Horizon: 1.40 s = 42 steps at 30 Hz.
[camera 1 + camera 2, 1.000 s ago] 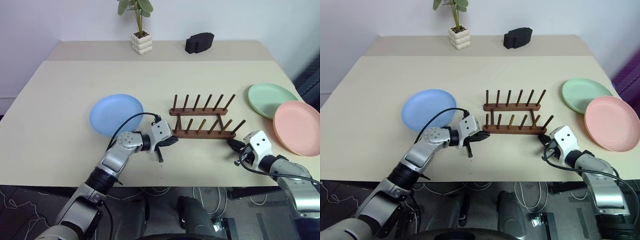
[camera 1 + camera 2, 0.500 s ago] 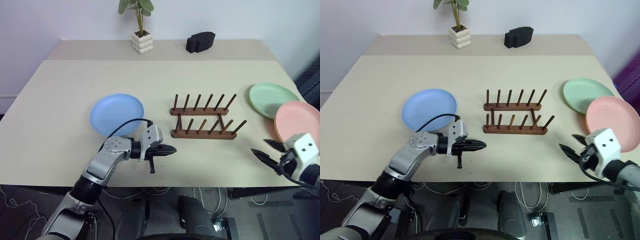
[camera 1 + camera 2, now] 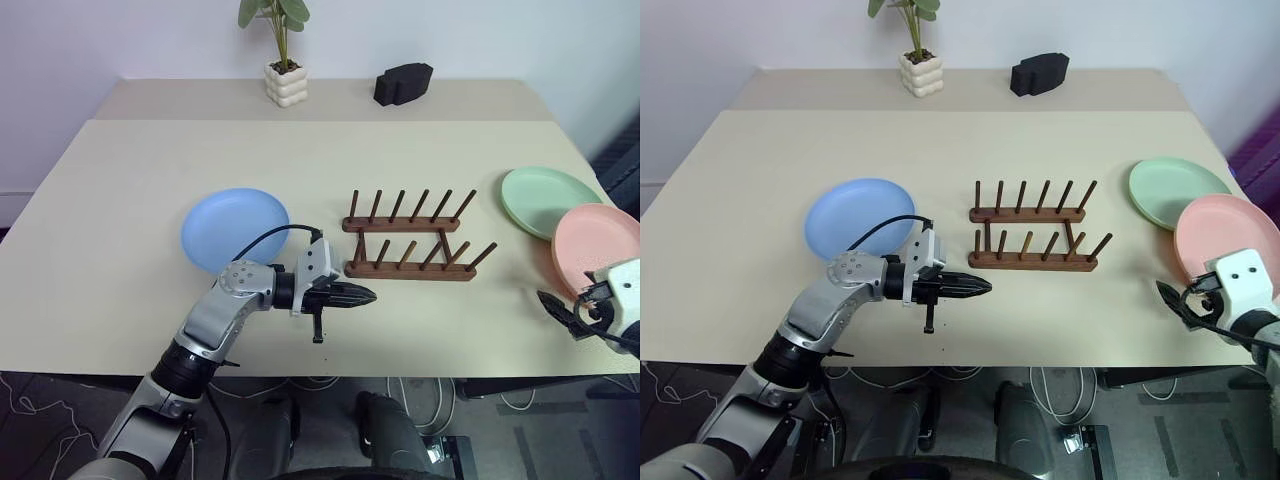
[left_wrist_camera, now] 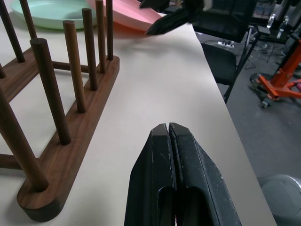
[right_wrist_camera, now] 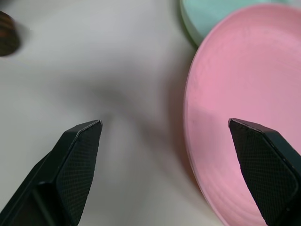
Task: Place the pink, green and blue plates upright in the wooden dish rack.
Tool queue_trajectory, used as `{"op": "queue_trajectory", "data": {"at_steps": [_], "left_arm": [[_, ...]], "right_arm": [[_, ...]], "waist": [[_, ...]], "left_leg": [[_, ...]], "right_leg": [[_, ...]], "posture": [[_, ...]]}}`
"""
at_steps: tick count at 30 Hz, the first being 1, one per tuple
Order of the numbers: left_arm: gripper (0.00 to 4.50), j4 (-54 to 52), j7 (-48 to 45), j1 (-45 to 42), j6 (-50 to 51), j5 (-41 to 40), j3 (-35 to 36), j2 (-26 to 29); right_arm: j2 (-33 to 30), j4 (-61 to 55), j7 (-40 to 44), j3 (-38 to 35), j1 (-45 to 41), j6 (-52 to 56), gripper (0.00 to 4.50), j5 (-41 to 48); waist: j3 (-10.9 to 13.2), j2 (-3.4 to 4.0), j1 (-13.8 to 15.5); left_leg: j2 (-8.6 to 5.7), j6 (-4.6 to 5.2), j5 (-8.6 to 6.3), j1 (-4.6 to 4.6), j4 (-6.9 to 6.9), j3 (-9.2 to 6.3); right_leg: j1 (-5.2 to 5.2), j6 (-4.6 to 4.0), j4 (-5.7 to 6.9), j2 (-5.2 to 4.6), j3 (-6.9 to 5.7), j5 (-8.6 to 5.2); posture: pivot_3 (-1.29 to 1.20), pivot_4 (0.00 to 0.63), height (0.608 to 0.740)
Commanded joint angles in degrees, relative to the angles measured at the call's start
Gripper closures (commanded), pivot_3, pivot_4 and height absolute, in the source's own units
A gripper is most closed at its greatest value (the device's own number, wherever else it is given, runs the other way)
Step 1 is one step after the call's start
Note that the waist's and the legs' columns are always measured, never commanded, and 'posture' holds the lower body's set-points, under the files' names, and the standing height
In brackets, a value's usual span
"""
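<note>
While none of the three plates has yet gone into the rack, the job looks to be at its first pick-up, with the pink one as the likely target.

Left of centre in the frame, the blue plate [image 3: 234, 229] lies flat on the counter [image 3: 120, 200]. Just below and right of it, the left pincer [image 3: 360, 296] hovers with its two black fingers pressed tight together, holding nothing, its tip pointing toward the near left end of the wooden dish rack [image 3: 412, 245] without touching it. The rack sits mid-frame, every peg bare.

At the right of the frame, the green plate [image 3: 548, 199] lies flat, and the pink plate [image 3: 598, 241] lies just below and right of it; I can't tell whether their rims overlap or only sit close. At the lower right edge, the right pincer [image 5: 167, 162] is spread wide with nothing in its grasp. From its wrist view, one finger hangs over bare counter and the other over the pink plate, so the plate's near rim lies between them.

To my eye, the next move calls for lowering that pincer until one finger slips under the rim and the other over it, then closing firmly, since a shallow plate lying flat gives little edge to catch.
</note>
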Motion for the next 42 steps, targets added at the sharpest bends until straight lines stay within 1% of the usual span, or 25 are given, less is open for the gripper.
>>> {"op": "queue_trajectory", "data": {"at_steps": [1,3,6,8,10,15,19,22,24,26,29,30,32,35,36,37,38,39,40,42], "left_arm": [[4.5,-1.88,0.03,-0.05,-0.78,-0.96,0.55,0.07],[4.5,-2.61,0.55,0.47,-0.47,-1.03,0.77,0.24],[4.5,-3.56,1.68,1.08,0.12,-1.18,1.2,0.36],[4.5,-3.88,2.19,1.28,0.44,-1.37,1.31,0.37],[4.5,-3.9,2.42,1.27,0.68,-1.53,1.28,0.25],[4.5,-3.3,1.95,0.72,0.22,-1.78,0.88,-0.04],[4.5,-2.54,1.48,0.14,-0.25,-1.72,0.71,-0.32],[4.5,-2.27,1.25,-0.02,-0.34,-1.75,0.66,-0.39],[4.5,-2.02,1.13,-0.12,-0.36,-1.71,0.48,-0.64],[4.5,-1.63,1.07,-0.15,-0.56,-1.57,0.2,-1.03],[4.5,-1.15,1.05,-0.21,-0.87,-1.31,0.02,-1.5],[4.5,-1.03,1.1,-0.24,-0.97,-1.2,0.01,-1.65],[4.5,-0.99,1.28,-0.13,-1.09,-1.04,0.07,-1.88],[4.5,-1.14,1.9,0.34,-1.2,-0.93,0.37,-1.91],[4.5,-1.27,2.07,0.56,-1.23,-0.92,0.48,-1.82],[4.5,-1.39,2.18,0.7,-1.22,-0.93,0.53,-1.74],[4.5,-1.62,2.43,1.01,-1.15,-0.95,0.67,-1.61],[4.5,-1.77,2.62,1.21,-1.09,-0.98,0.75,-1.51],[4.5,-1.87,2.76,1.33,-1.06,-1.02,0.79,-1.44],[4.5,-2.03,2.99,1.49,-1.03,-1.11,0.78,-1.33]], "right_arm": [[-1.22,4.85,-0.8,1.6,-2.48,-3.9,0.35,-2.63],[-1.27,6.31,-0.62,2.24,-3.05,-5.11,0.96,-3.23],[-1.39,6.94,-0.76,2.43,-3.09,-6.51,2.41,-3.99],[-1.17,6.71,-1.15,2.19,-2.93,-7.01,3.51,-4.24],[-0.94,6.19,-1.68,1.89,-2.39,-7.34,4.45,-4.63],[-0.38,1.79,-3.12,0.72,0.62,-8.39,4.45,-5.58],[-2.38,-3.69,-4.68,-0.84,3.83,-9.4,4.45,-9.07],[-3.95,-8.91,-4.31,-3.65,4.7,-9.39,4.45,-9.77],[-5.25,-13.62,-2.61,-6.35,3.01,-9.23,4.45,-7.63],[-5.86,-17.33,-1.13,-7.99,-1.37,-8.69,4.45,-2.79],[-5.82,-21.02,0.41,-7.94,-7.8,-5.23,4.45,4.46],[-5.29,-22.24,0.5,-7.92,-10.41,-3.56,4.45,8.06],[-3.79,-24.57,0.76,-8.36,-15.45,1.23,4.45,19.05],[-2.24,-26.77,4.24,-9.58,-17.49,7.01,4.45,35.6],[-1.78,-26.83,4.1,-10.2,-18.11,9.31,4.45,42.01],[-1.64,-26.81,3.64,-10.73,-18.5,11.03,4.45,46.5],[-1.22,-25.73,2.51,-11.23,-19.42,13.17,4.45,54.53],[-1.04,-24.93,1.6,-11.6,-20.0,14.58,4.45,59.98],[-1.08,-24.4,0.76,-11.87,-20.3,15.51,4.45,63.57],[-1.31,-23.32,0.29,-11.89,-19.7,16.64,4.45,66.12]], "waist": [[0.0,0.0,-0.01],[0.0,0.0,0.03],[0.0,0.01,0.01],[0.0,0.01,0.0],[0.0,0.01,-0.05],[-0.01,0.02,0.1],[-0.01,0.02,0.04],[0.0,0.07,-0.12],[-0.01,0.23,-0.23],[-0.01,0.26,-0.46],[0.01,0.21,-0.35],[0.04,0.14,-0.17],[0.07,0.1,0.12],[0.08,0.07,0.27],[0.09,0.06,0.2],[0.09,0.06,0.15],[0.09,0.07,0.1],[0.09,0.06,0.08],[0.09,0.07,0.08],[0.09,0.07,0.08]], "left_leg": [[0.0,0.0,0.0,0.0,0.0,0.0],[-0.01,0.0,0.0,0.0,0.0,0.01],[-0.01,0.01,0.0,-0.01,-0.02,-0.01],[-0.01,0.01,0.0,0.0,-0.01,-0.01],[-0.01,0.01,0.0,0.02,0.0,-0.01],[-0.01,0.01,0.0,0.06,0.0,-0.04],[-0.01,0.01,0.0,0.04,0.0,-0.05],[-0.01,0.01,0.0,0.06,0.01,-0.02],[0.0,0.01,-0.01,0.07,0.01,-0.01],[0.0,0.01,-0.01,0.09,0.0,0.02],[0.03,0.01,-0.01,0.1,0.0,-0.02],[0.04,0.01,0.0,0.09,0.0,-0.07],[0.04,0.01,-0.01,0.05,0.0,-0.16],[0.0,0.02,-0.01,-0.06,0.02,-0.23],[-0.02,0.03,-0.02,-0.09,0.02,-0.25],[-0.02,0.05,-0.03,-0.1,0.02,-0.24],[-0.03,0.07,-0.04,-0.11,0.03,-0.23],[-0.04,0.07,-0.04,-0.11,0.04,-0.22],[-0.04,0.07,-0.04,-0.1,0.04,-0.22],[-0.03,0.07,-0.04,-0.07,0.05,-0.23]], "right_leg": [[0.01,0.0,0.0,0.0,0.0,0.0],[0.01,-0.01,-0.01,0.0,0.01,0.0],[0.01,-0.01,-0.01,0.0,0.0,0.01],[0.01,0.0,0.01,0.0,0.01,0.01],[0.02,0.01,0.01,0.0,0.01,0.01],[0.08,0.2,0.01,0.02,0.0,-0.11],[0.08,0.2,0.01,0.02,0.0,-0.11],[0.08,0.21,0.01,0.01,0.02,-0.12],[0.07,0.22,0.02,0.02,0.02,-0.12],[0.07,0.23,0.03,0.02,0.04,-0.12],[0.08,0.24,0.04,0.05,0.02,-0.12],[0.09,0.24,0.04,0.07,-0.02,-0.12],[0.11,0.23,0.01,0.08,-0.1,-0.11],[0.11,0.03,-0.07,0.03,-0.12,0.01],[0.11,0.04,-0.08,0.02,-0.13,0.0],[0.11,0.04,-0.11,0.01,-0.12,0.0],[0.11,0.04,-0.12,-0.01,-0.12,0.01],[0.11,0.04,-0.11,-0.02,-0.11,0.01],[0.11,0.03,-0.1,-0.02,-0.11,0.01],[0.11,0.03,-0.07,-0.02,-0.11,0.01]], "posture": [[0.0,0.15,0.736],[0.0,0.15,0.736],[0.0,0.15,0.736],[0.0,0.15,0.736],[0.0,0.15,0.736],[0.0,0.15,0.736],[0.0,0.15,0.736],[0.0,0.15,0.736],[0.0,0.15,0.736],[0.0,0.15,0.736],[0.0,0.15,0.736],[0.0,0.15,0.736],[0.0,0.15,0.736],[0.0,0.15,0.736],[0.0,0.15,0.736],[0.0,0.15,0.736],[0.0,0.15,0.736],[0.0,0.15,0.736],[0.0,0.15,0.736],[0.0,0.15,0.736]]}}
